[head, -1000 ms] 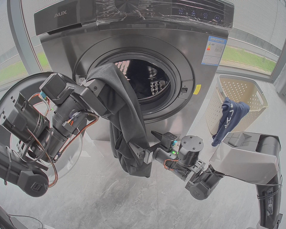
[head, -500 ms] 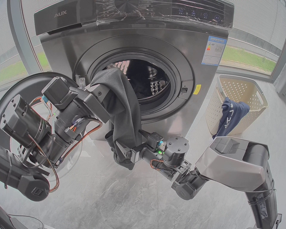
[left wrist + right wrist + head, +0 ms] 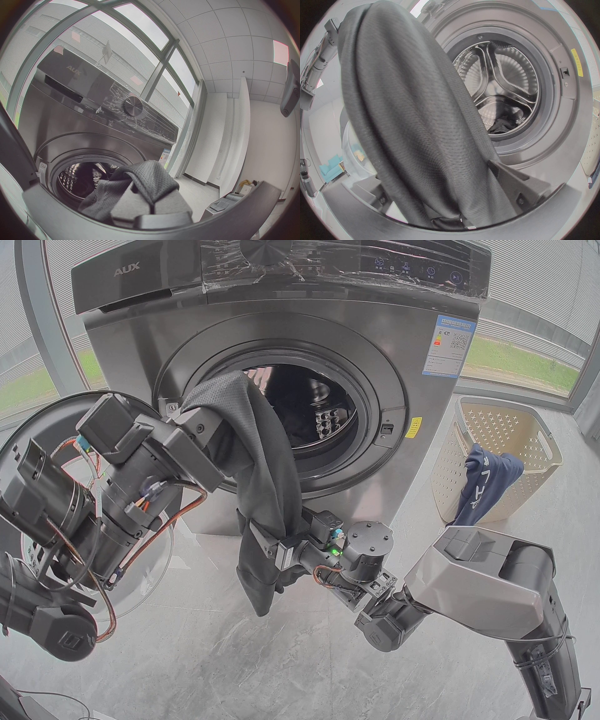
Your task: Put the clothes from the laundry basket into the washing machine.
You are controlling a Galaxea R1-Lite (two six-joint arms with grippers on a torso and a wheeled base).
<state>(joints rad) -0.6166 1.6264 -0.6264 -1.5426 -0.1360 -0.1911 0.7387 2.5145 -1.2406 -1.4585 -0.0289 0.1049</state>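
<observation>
In the head view, a dark grey garment [image 3: 262, 452] is seen draped over the left gripper [image 3: 209, 427], which is held up just before the open mouth of the washing machine [image 3: 375, 352], presumably so that the cloth can be fed over the rim. Whether that gripper is clamped on the cloth cannot be told. Lower down, the right gripper [image 3: 275, 541] is set at the hanging tail, judged to be there to gather the slack. The laundry basket [image 3: 537, 427] is stood to the right of the machine, with a navy garment [image 3: 486, 480] slung over its rim and not yet taken. The door [image 3: 37, 421] is swung open to the left, above a grey marbled floor [image 3: 219, 652]. In the left wrist view, the cloth is shown heaped on the gripper, with tall windows [image 3: 140, 28], white walls [image 3: 268, 140] and a tiled ceiling [image 3: 234, 37] behind. In the right wrist view, the fingers [image 3: 518, 187] are seen apart, the garment passing between them unpinched, and a dark item [image 3: 501, 125] is lying in the drum [image 3: 503, 78].
</observation>
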